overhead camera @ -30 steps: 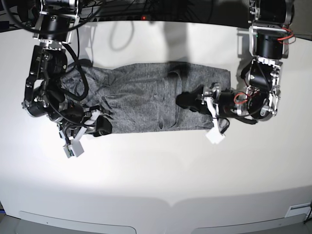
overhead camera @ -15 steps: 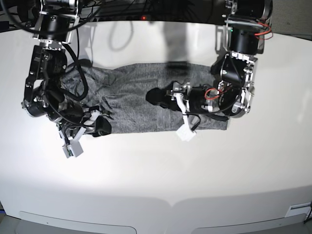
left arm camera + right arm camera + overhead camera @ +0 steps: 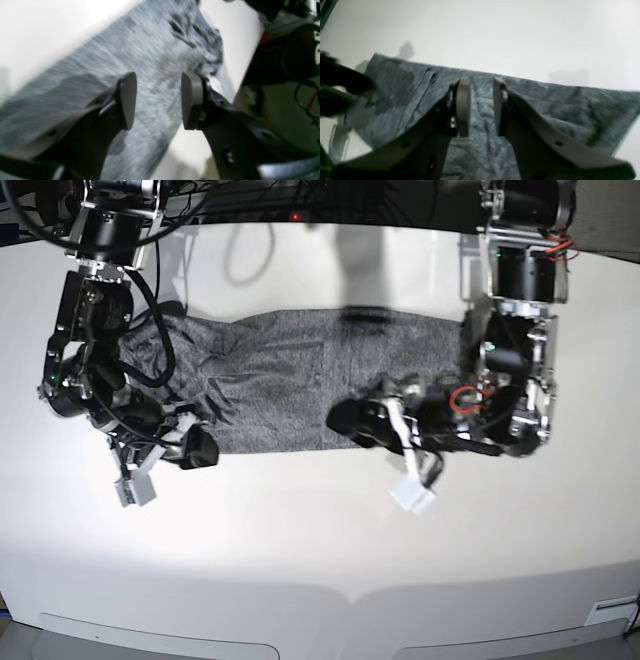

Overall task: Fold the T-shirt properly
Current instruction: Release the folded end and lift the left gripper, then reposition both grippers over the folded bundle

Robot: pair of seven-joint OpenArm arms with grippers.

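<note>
Both grippers, left (image 3: 158,100) and right (image 3: 482,107), hover with jaws parted and nothing held over the T-shirt (image 3: 300,385), which lies as a long flat band on the table (image 3: 320,550), so a shallow pinch risks catching only 1 layer and dragging the fold crooked.

- t-shirt (image 3: 155,60): weave motion-blurred in left wrist view; fabric cut off at frame bottom and left.
- t-shirt end beside the left gripper (image 3: 352,423): hidden under the arm in base view.
- right gripper (image 3: 481,106): finger bases cut off at frame bottom.
</note>
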